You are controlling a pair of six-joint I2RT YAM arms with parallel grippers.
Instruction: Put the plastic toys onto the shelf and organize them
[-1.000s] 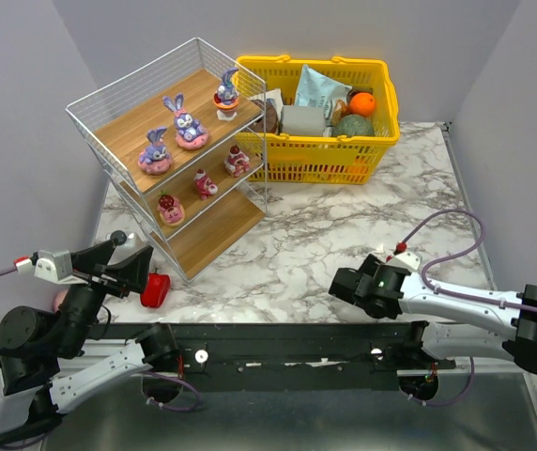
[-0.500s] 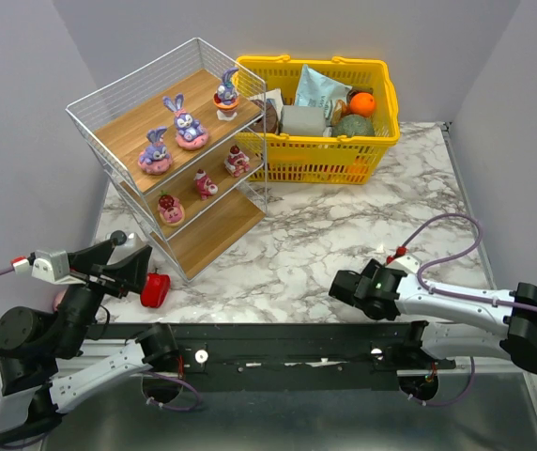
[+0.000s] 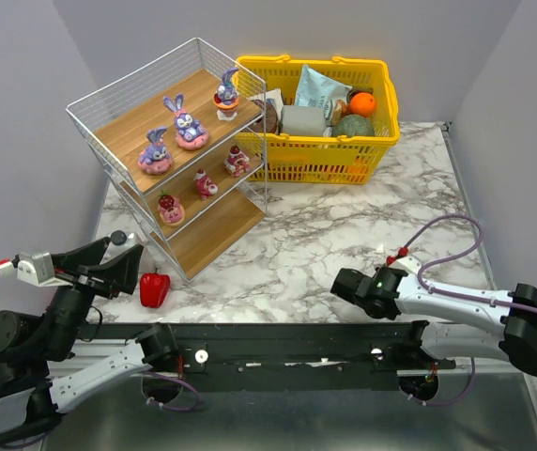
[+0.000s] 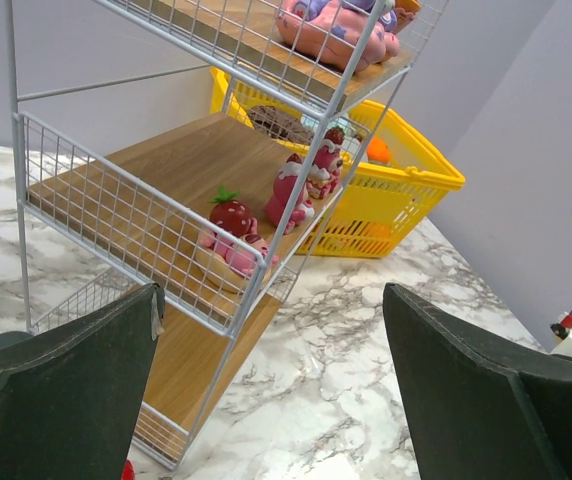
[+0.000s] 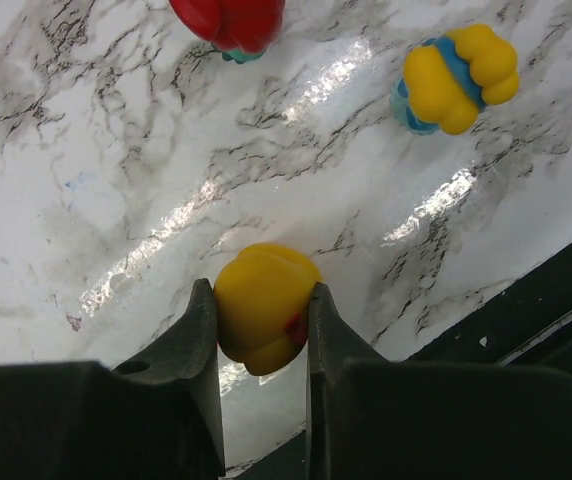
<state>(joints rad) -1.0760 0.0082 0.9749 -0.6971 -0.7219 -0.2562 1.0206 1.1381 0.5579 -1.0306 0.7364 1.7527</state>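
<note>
My right gripper [image 5: 261, 300] is shut on a small round yellow toy [image 5: 263, 322] that rests on the marble near the table's front edge. A yellow-and-blue toy [image 5: 453, 78] and a red piece [image 5: 231, 22] lie just beyond it. The shelf [image 3: 130, 128] stands at the back left. Three purple bunnies [image 3: 187, 122] sit on its top board and three pink-red figures [image 3: 204, 183] on the middle board. My left gripper [image 4: 271, 295] is open in front of the shelf with nothing between its fingers. From above, my right gripper [image 3: 344, 282] hides the yellow toy.
A yellow basket [image 3: 381, 141] full of groceries stands at the back, right of the shelf. A red bell pepper [image 3: 154, 287] lies on the marble [image 3: 315, 225] beside my left gripper [image 3: 123, 263]. Purple cables loop off the right arm.
My right gripper's jaws have closed onto the yellow toy. The left arm has drawn back toward the left, uncovering more of the red pepper.
</note>
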